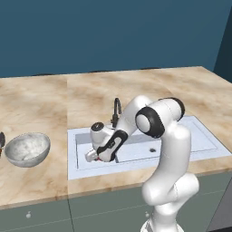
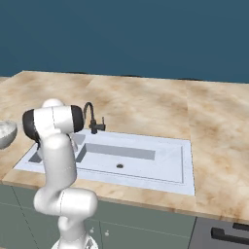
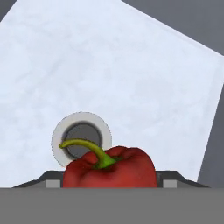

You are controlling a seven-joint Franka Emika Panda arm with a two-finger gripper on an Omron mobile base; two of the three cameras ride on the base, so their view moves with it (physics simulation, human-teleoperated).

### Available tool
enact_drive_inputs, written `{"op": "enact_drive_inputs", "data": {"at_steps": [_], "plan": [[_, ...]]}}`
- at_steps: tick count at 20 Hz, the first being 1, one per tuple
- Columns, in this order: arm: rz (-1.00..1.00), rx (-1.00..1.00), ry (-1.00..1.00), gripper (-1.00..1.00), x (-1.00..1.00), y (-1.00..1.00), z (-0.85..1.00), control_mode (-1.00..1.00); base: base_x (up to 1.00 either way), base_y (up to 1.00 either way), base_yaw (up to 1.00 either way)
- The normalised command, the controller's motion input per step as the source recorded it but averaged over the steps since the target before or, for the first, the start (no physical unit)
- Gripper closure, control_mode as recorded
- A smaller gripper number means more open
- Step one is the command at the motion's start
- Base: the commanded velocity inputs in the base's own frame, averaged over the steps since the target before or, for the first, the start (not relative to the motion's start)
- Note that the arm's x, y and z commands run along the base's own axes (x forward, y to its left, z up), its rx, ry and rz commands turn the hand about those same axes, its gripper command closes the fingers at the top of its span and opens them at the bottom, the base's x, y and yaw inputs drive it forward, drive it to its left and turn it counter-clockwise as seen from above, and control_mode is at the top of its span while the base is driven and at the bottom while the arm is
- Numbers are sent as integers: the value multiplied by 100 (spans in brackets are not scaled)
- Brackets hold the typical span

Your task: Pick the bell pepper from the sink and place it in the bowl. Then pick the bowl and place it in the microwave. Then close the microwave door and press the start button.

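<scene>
Over on the far left of the countertop (image 1: 41, 104) sat the marbled grey-white bowl (image 1: 27, 149), upright, well apart from the sink (image 1: 199, 136). Left base view also caught a sliver of some dark thing at the very left edge, couldn't tell what it was tbh.

Moving right, the sink's left basin was where the action was. Arm was bent over w/ its forearm angled down into that basin, and the gripper (image 1: 92, 157) sat low near the basin floor, w/ a tiny bit of red peeking out at its tip. Hand view made it clearer: the bell pepper (image 3: 110, 168) was right up close betw the two finger tips (image 3: 52, 181), one dark tip showing on each side of it, green stem curling up and to the left. Looked like the fingers were closed around the pepper, touching or v close on both sides, but couldn't say for sure they were actually pinching it. Round drain (image 3: 81, 139) was just behind the pepper on the pale basin floor.

Behind the arm stood the dark curved faucet (image 2: 91, 118), at the back edge of the sink. Right basin had its own small drain (image 2: 119, 166). Further right was more marbled tan counter, blue wall (image 2: 146, 34) behind it all.
</scene>
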Motion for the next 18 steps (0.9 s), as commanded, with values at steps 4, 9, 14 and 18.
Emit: {"op": "enact_drive_inputs", "data": {"at_steps": [4,9,14,18], "plan": [[0,-1,-4,100,-28,12,48,-100,0,0,0],[0,0,-4,100,-59,40,98,-100,0,0,0],[0,0,-1,100,-48,66,100,-100,0,0,0],[0,0,0,100,-31,54,100,-100,0,0,0]]}}
